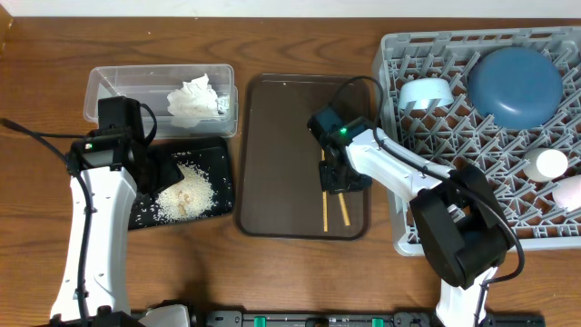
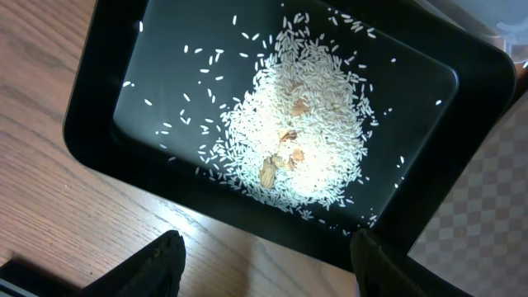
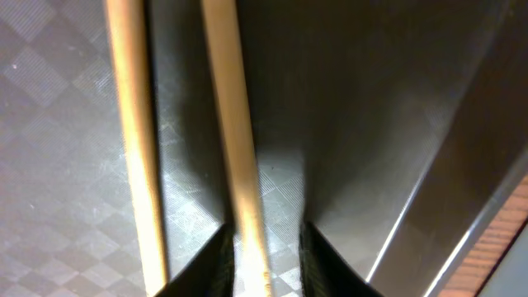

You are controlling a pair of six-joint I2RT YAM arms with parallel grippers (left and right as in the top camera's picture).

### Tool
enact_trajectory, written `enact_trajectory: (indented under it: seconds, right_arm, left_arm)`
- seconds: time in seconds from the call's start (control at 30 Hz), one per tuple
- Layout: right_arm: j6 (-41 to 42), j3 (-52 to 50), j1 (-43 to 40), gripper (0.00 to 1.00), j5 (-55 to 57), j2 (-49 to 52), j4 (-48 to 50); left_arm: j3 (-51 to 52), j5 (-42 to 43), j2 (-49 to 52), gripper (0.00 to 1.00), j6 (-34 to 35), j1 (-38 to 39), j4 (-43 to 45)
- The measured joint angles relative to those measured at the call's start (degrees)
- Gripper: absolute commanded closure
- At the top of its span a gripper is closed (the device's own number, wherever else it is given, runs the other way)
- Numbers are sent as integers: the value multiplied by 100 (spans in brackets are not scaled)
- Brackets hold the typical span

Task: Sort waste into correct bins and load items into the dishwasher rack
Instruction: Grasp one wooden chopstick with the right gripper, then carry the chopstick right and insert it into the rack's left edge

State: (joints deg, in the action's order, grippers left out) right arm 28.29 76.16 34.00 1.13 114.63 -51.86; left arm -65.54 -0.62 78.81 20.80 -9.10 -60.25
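Observation:
Two wooden chopsticks (image 1: 325,211) lie side by side on the brown serving tray (image 1: 281,118). My right gripper (image 1: 334,177) is down over their upper ends. In the right wrist view its jaws (image 3: 262,264) straddle one chopstick (image 3: 235,148), narrow, with a slit of tray still showing on the right side; the other chopstick (image 3: 136,148) lies outside to the left. My left gripper (image 1: 168,171) hovers open over the black tray (image 1: 213,150) of rice (image 1: 186,191); the left wrist view shows the rice pile (image 2: 301,132) in the tray. Crumpled paper (image 1: 193,100) sits in the clear tub (image 1: 104,86).
The grey dishwasher rack (image 1: 454,136) fills the right side. It holds a dark blue bowl (image 1: 515,84), a small light-blue bowl (image 1: 425,93) and two white cups (image 1: 549,163). The brown tray's raised rim runs close to the right of my right gripper.

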Motion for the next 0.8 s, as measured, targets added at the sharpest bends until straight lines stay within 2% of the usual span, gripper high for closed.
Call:
enact_trajectory:
  seconds: [0.07,0.27,0.4,0.8]
  right_arm:
    - [-4,0,0,91,-7,0,-4]
    - [0,0,0,92,-15,0,-17]
    - [-9,0,0,99,-33,0,-17]
    - [-348,7,-114,99,-289,-195,-232]
  left_arm:
    - [0,0,0,32,0,0,0]
    - [0,0,0,32,0,0,0]
    - [0,0,0,32,0,0,0]
    - [0,0,0,32,0,0,0]
